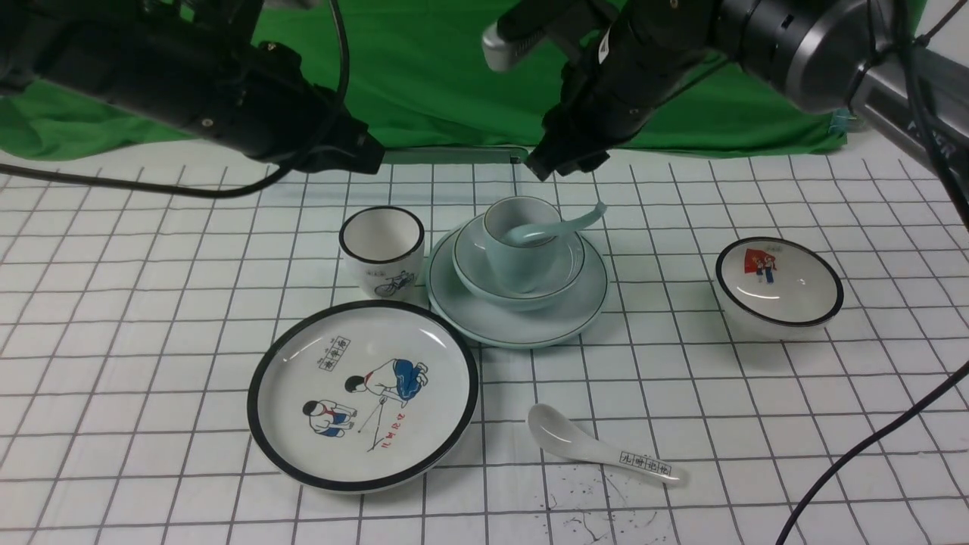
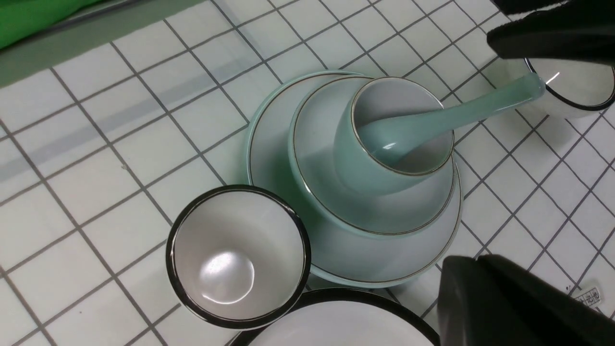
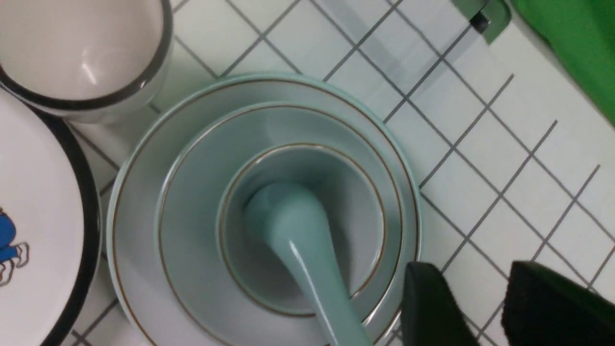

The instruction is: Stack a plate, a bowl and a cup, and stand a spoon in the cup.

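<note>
The left gripper (image 1: 362, 155) hangs above the far left part of the desk (image 1: 151, 341), its jaws pressed together and holding nothing. Nearest the camera on that side lies a large white plate (image 1: 363, 393) with a black rim. It shows two cartoon children in blue, a small framed block of black characters and a line of red characters, none clear enough to read. Just behind it sits a white black-rimmed cup (image 1: 381, 250) with a bicycle drawn on its side and a tiny mark above the drawing, too small to make out.

Just beside that cup, to the right, is the pale blue-green plate (image 1: 530, 325). The pale bowl (image 1: 473, 265) rests on it, and the pale cup (image 1: 515, 261) stands upright in the bowl. The pale spoon (image 1: 568, 223) stands tilted in that cup, scoop down, with its handle leaning over the rim to the right. The right gripper (image 1: 562, 163) hovers just above the handle end, its jaws apart and empty.

Nearer the camera lies a white spoon (image 1: 598, 448) with boxed characters on its handle, which are unreadable. At the far right stands a white black-rimmed bowl (image 1: 780, 281) with a red-and-blue picture inside.
</note>
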Controlling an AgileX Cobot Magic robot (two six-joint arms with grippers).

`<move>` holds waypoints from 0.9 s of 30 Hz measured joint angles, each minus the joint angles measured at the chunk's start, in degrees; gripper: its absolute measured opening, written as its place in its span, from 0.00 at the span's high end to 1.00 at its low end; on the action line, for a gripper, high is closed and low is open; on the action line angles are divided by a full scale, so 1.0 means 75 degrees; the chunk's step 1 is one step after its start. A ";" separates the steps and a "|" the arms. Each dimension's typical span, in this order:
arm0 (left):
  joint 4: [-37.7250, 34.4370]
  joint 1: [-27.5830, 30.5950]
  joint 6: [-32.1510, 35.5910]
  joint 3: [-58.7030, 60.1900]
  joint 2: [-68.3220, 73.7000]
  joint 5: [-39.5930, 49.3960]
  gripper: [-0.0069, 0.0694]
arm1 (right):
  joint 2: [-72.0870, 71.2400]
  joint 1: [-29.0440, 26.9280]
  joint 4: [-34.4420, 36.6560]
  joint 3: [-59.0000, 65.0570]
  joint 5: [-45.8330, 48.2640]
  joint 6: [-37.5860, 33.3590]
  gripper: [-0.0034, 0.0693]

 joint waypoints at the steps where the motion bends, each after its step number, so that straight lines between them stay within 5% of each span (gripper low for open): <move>1: 0.0007 0.0000 0.0000 0.0000 0.0000 0.0000 0.95 | 0.0000 0.0000 0.0000 -0.0087 0.0067 0.0000 0.55; 6: 0.0175 0.0000 0.0000 0.0000 -0.0111 -0.0129 0.95 | -0.0009 0.0000 0.0000 -0.1366 0.1355 -0.0006 0.54; 9: 0.0418 0.0000 -0.0051 0.0000 -0.0407 -0.0380 0.95 | -0.0137 0.0000 0.0000 -0.1611 0.1634 -0.0006 0.63; 11: 0.0999 0.0000 -0.0424 0.0000 -0.1013 -0.0671 0.95 | -0.0492 0.0000 0.0000 -0.1591 0.1748 -0.0006 0.82; 14: 0.1886 0.0000 -0.1085 0.0000 -0.1695 -0.0765 0.95 | -0.1115 0.0000 0.0000 -0.1227 0.1783 -0.0006 0.93; 21: 0.3810 0.0000 -0.3315 0.0717 -0.3682 -0.0790 0.95 | -0.3123 0.0000 0.0000 0.0180 0.1786 -0.0022 0.94; 27: 0.4493 0.0000 -0.4134 0.2254 -0.5279 -0.1151 0.95 | -0.4721 0.0000 0.0000 0.2083 0.0613 0.0132 0.94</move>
